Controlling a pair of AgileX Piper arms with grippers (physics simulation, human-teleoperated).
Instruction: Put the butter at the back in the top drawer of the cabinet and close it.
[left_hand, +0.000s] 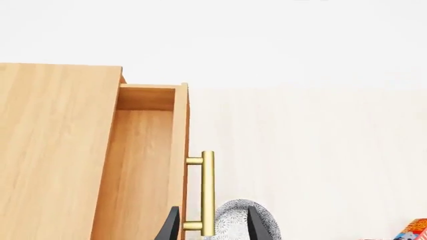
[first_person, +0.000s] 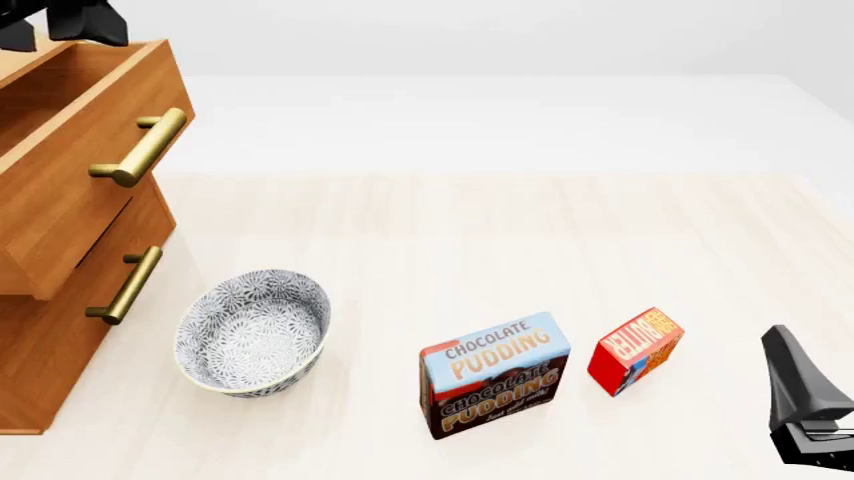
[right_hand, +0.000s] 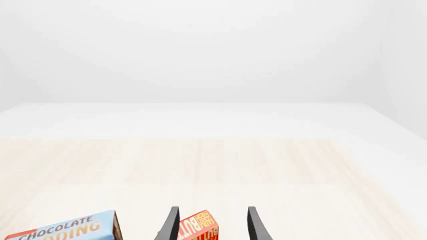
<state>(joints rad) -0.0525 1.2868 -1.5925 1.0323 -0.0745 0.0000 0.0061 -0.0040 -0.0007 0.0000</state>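
The butter (first_person: 637, 350), a small red box with an orange label, lies on the table right of the Chocolate Pudding box (first_person: 494, 375). My right gripper (first_person: 790, 372) stands open to the right of the butter, apart from it. In the right wrist view the butter (right_hand: 200, 228) shows ahead between the open fingers (right_hand: 172, 225). The cabinet (first_person: 47, 350) stands at the far left with its top drawer (first_person: 80, 190) pulled out. My left gripper (first_person: 60, 20) hangs open above that drawer. In the left wrist view its fingers straddle the brass handle (left_hand: 208, 192) without closing on it.
A patterned grey-and-white bowl (first_person: 254, 330) sits on the table in front of the cabinet, under the open drawer's reach. A lower drawer's handle (first_person: 127, 285) shows below, on a shut drawer. The pudding box (right_hand: 67, 231) stands close beside the butter.
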